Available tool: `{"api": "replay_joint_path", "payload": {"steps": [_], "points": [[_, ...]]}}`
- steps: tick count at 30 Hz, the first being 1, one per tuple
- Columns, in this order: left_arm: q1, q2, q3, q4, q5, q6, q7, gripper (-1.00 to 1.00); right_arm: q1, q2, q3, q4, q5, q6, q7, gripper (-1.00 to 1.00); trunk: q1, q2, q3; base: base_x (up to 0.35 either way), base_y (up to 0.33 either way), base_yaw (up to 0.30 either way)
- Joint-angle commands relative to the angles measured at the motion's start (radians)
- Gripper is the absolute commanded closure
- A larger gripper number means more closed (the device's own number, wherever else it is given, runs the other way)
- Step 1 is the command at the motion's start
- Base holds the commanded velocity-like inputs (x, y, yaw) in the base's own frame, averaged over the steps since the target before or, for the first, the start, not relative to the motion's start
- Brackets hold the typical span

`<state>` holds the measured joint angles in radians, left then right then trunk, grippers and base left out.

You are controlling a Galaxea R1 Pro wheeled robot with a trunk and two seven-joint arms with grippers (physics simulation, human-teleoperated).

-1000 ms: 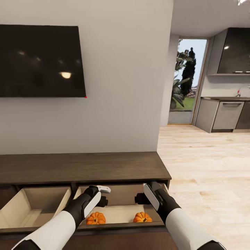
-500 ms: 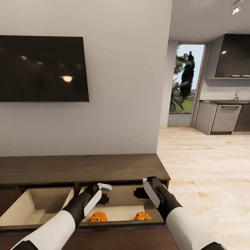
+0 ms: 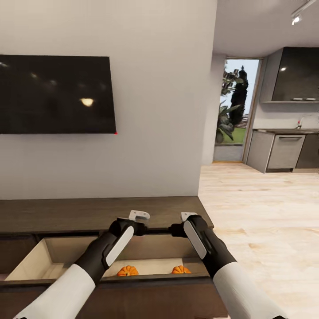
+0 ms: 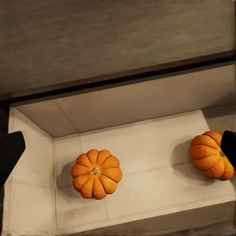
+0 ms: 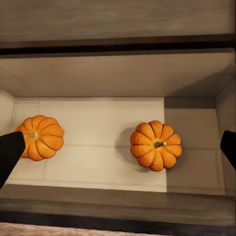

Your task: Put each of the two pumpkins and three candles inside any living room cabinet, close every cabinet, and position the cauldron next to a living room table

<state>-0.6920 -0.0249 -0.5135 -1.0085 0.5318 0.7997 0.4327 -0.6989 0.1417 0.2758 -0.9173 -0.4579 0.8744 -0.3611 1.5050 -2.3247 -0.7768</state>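
The cabinet (image 3: 79,213) is a long low dark brown unit against the wall, with two drawers pulled out. Both orange pumpkins lie on the pale floor of the right-hand drawer: one (image 3: 127,270) (image 4: 96,173) (image 5: 39,137) toward its left, the other (image 3: 181,269) (image 4: 211,154) (image 5: 155,145) toward its right. My left gripper (image 3: 139,220) and right gripper (image 3: 186,220) hover above that drawer at the height of the cabinet top. Each is open and holds nothing. Their dark fingertips (image 4: 10,153) (image 5: 10,155) sit wide apart. The candles and the cauldron are out of view.
The left-hand drawer (image 3: 31,266) stands open with pale wood insides. A black TV (image 3: 53,94) hangs on the wall above the cabinet. Light wooden floor (image 3: 266,212) stretches to the right toward grey kitchen units (image 3: 283,151) and a glass door (image 3: 230,115).
The head camera has shifted, so the whole picture moved. Both grippers rose from down inside the right-hand drawer to the level of the cabinet top. The pumpkins stayed put.
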Motion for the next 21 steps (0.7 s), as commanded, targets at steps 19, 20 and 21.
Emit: {"api": "replay_joint_path", "payload": {"steps": [19, 20, 21], "points": [[0.042, 0.005, 0.000, -0.043, 0.011, -0.042, 0.041, -1.00, 0.026, -0.002, 0.002, -0.102, -0.012, 0.003, -0.007, -1.00, -0.074, 0.133, 0.058, -0.334, 0.000, 0.000], [0.044, 0.007, 0.000, -0.044, 0.011, -0.049, 0.041, -1.00, 0.027, -0.001, 0.002, -0.103, -0.012, 0.003, -0.007, -1.00, -0.078, 0.140, 0.062, -0.336, 0.000, 0.000], [0.045, 0.007, 0.000, -0.044, 0.011, -0.052, 0.041, -1.00, 0.027, -0.001, 0.002, -0.103, -0.012, 0.003, -0.007, -1.00, -0.081, 0.147, 0.065, -0.337, 0.000, 0.000]]}}
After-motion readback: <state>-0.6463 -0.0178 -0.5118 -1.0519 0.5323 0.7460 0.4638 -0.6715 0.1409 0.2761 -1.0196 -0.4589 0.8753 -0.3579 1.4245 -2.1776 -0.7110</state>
